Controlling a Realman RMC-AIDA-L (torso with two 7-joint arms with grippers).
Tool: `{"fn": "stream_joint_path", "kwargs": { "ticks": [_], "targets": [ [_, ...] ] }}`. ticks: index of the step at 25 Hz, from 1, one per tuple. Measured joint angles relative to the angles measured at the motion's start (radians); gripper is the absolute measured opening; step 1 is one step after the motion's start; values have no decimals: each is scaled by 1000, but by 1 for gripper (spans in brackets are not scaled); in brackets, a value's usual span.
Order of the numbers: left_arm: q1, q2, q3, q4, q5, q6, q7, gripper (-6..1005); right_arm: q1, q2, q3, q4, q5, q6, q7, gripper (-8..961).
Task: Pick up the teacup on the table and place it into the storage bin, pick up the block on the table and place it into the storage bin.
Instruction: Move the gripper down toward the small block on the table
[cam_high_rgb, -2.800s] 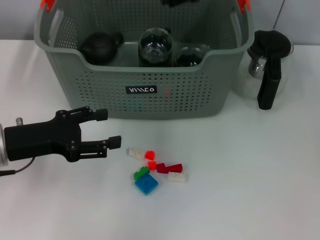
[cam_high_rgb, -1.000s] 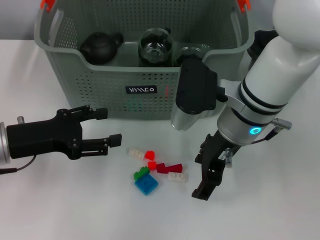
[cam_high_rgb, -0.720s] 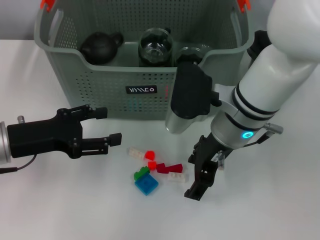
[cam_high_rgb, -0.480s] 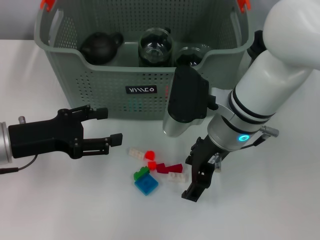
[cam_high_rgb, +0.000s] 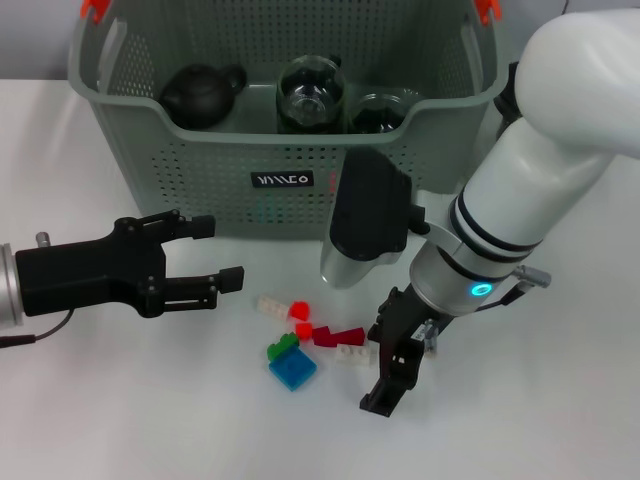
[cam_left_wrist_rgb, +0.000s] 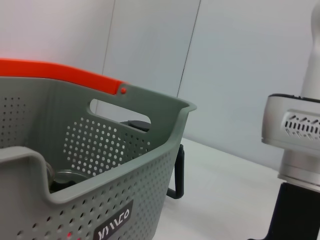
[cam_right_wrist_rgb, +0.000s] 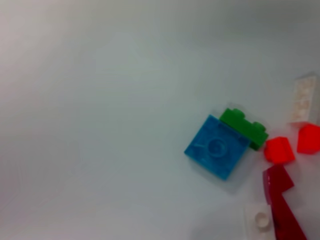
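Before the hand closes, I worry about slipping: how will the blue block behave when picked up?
The blue block looks like rigid, smooth plastic, so probably light but somewhat slippery. It lies flat, unlikely to roll. The green block touches it and may shift too. Right hand is beside the pile.

One bin (cam_high_rgb: 200, 170) holds one dark teapot (cam_high_rgb: 200, 93) and two glass vessels (cam_high_rgb: 311, 92). Eight blocks (cam_high_rgb: 292, 368) lie on one table (cam_high_rgb: 120, 400). Two grippers: left (cam_high_rgb: 222, 255), right (cam_high_rgb: 392, 372).
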Motion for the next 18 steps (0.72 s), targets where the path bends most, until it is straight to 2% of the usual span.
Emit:
{"fn": "stream_joint_path", "kwargs": {
  "ticks": [18],
  "targets": [
    [0,1,-3,0,0,-1,0,861,6,2,-9,2,31,26,0,886]
  ]
}}
